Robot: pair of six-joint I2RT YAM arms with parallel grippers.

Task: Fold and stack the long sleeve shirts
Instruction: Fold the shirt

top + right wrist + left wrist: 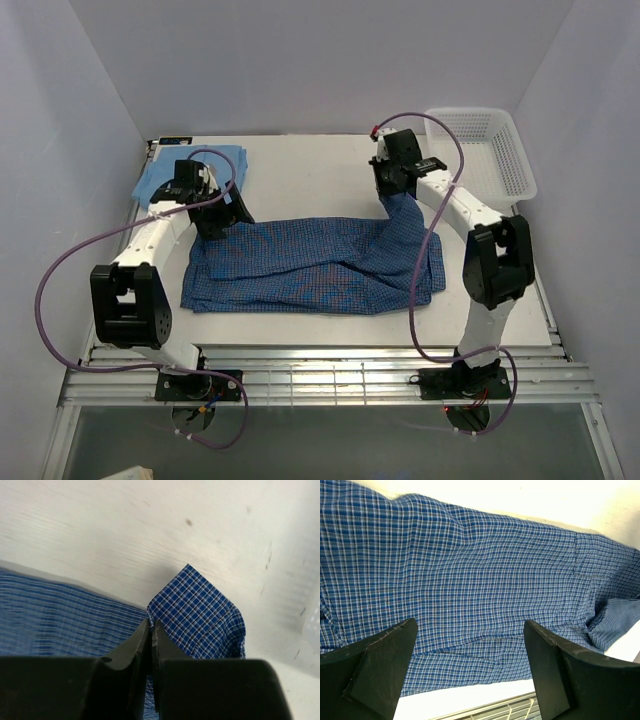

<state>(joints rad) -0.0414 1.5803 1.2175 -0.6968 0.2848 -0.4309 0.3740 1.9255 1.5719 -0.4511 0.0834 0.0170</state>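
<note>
The dark blue checked shirt (310, 265) lies spread across the middle of the table, partly folded. My right gripper (393, 192) is shut on its far right edge and holds that corner lifted off the table; in the right wrist view the checked cloth (200, 615) sticks up past the closed gripper (151, 625). My left gripper (213, 222) is open and empty just above the shirt's far left part; the left wrist view shows the checked cloth (470, 580) between and beyond the spread fingers (380, 655). The plain light blue shirt (165, 175) lies folded at the far left corner.
A white plastic mesh basket (495, 150) stands at the far right of the table. The table's near edge with metal rails (320, 375) runs below the shirt. White walls close in the table on three sides.
</note>
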